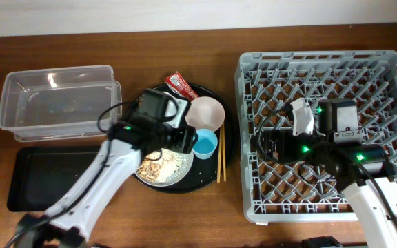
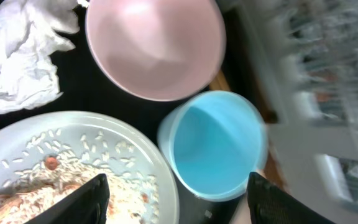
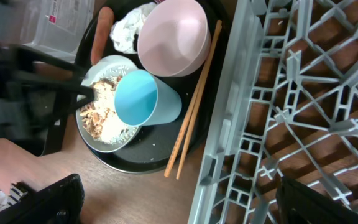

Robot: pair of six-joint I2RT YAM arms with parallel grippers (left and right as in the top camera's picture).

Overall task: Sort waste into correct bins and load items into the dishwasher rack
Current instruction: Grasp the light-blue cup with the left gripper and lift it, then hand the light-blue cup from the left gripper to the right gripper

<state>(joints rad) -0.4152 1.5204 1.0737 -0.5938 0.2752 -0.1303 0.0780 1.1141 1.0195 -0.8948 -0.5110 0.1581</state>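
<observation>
**Light-blue cup upright on the round tray, left tool open over it**

The light-blue cup (image 1: 205, 144) is small, round and smooth, the same clear blue inside and outside. From above only its round mouth shows, so it stands upright with its long axis vertical and its opening upward. It stands on the right part of the round black tray (image 1: 185, 189).

Just on its far side is the bowl (image 1: 205, 113), pale with a pink tint, also with its mouth upward. On its near-left side, just beside it, is the pale grey-white plate (image 2: 138, 140), which carries beige food scraps (image 2: 36, 186) and rice-like grains. The crumpled white tissue (image 2: 17, 56) lies on the tray beyond the plate, and the red wrapper (image 1: 182, 85) lies at the far edge of the tray.

The wooden chopsticks (image 1: 220, 162) lie side by side between the cup and the dishwasher rack (image 1: 322, 56). Their long axis runs from near to far, almost parallel to the left wall of the rack.

The left tool (image 2: 179, 199) hangs over the cup and the plate, its two dark fingers wide apart and holding nothing. The right tool (image 3: 182, 196) is over the left part of the rack, also spread wide and empty.

On the left of the desk (image 1: 185, 41) are the clear tub (image 1: 19, 79) and, nearer, the black rectangular tray (image 1: 40, 186).
</observation>
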